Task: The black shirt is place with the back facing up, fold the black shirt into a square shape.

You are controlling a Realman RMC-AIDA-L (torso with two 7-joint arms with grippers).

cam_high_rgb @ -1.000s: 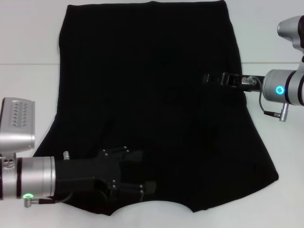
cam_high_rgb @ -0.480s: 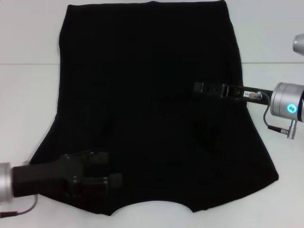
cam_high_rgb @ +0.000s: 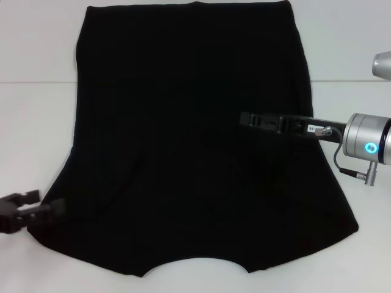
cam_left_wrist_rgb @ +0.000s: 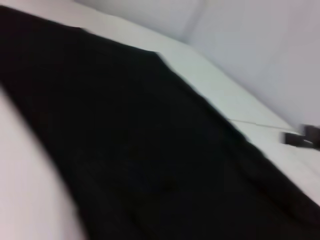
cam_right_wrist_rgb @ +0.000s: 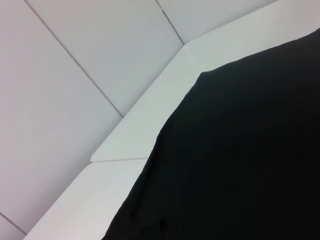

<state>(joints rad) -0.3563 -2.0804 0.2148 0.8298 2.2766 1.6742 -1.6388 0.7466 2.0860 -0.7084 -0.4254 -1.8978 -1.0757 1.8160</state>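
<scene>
The black shirt (cam_high_rgb: 183,122) lies spread flat on the white table (cam_high_rgb: 30,122), its curved neckline at the near edge and no lettering showing. My left gripper (cam_high_rgb: 41,204) sits low at the far left, open, its fingertips at the shirt's near-left sleeve corner with nothing held. My right gripper (cam_high_rgb: 243,118) reaches in from the right and hovers over the shirt's middle right. The left wrist view shows the blurred shirt (cam_left_wrist_rgb: 125,150) with the right gripper (cam_left_wrist_rgb: 300,138) farther off. In the right wrist view the shirt (cam_right_wrist_rgb: 240,150) appears with the table and wall panels.
Bare white table shows on both sides of the shirt, with a seam line (cam_high_rgb: 36,82) running across it. Light wall panels (cam_right_wrist_rgb: 75,60) rise behind the table's far edge.
My left arm has drawn back to the left, off the shirt's near part to its sleeve corner. The right gripper has pushed further left and slightly nearer over the shirt. The shirt has kept its shape.
</scene>
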